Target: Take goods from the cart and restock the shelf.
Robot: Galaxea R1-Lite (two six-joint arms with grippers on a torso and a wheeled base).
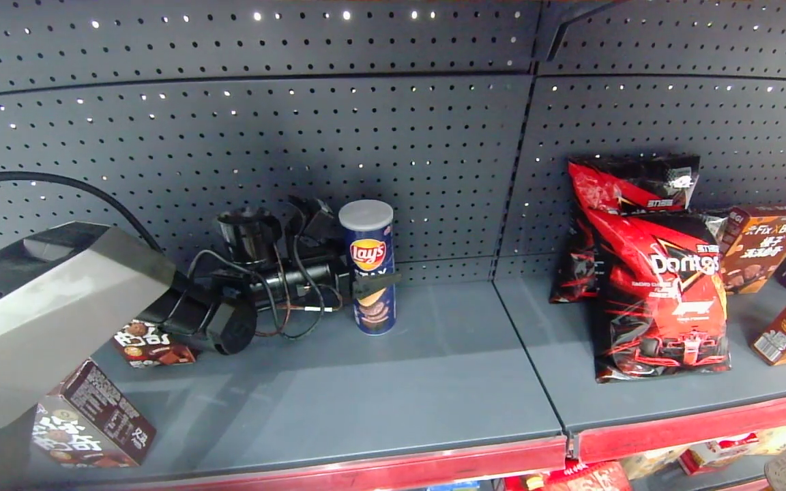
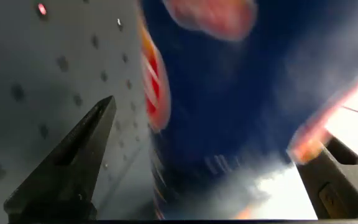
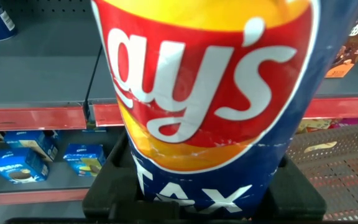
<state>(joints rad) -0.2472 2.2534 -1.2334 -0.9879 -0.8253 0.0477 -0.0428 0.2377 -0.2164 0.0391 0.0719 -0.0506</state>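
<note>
Your left hand (image 1: 374,283) astride can (image 1: 368,262) on shelf (image 1: 447,368), jaws apart: close them on it. Your right hand (image 3: 197,208) grips second can (image 3: 210,93); hold steady.

The left gripper (image 1: 370,284) straddles an upright blue chip can (image 1: 368,239) on the shelf (image 1: 434,368), red snack bags (image 1: 659,293) well apart.

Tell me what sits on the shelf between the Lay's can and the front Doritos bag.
Nothing. In the head view the grey shelf between the Lay's can and the front Doritos bag is bare, crossed only by a seam between boards.
</note>
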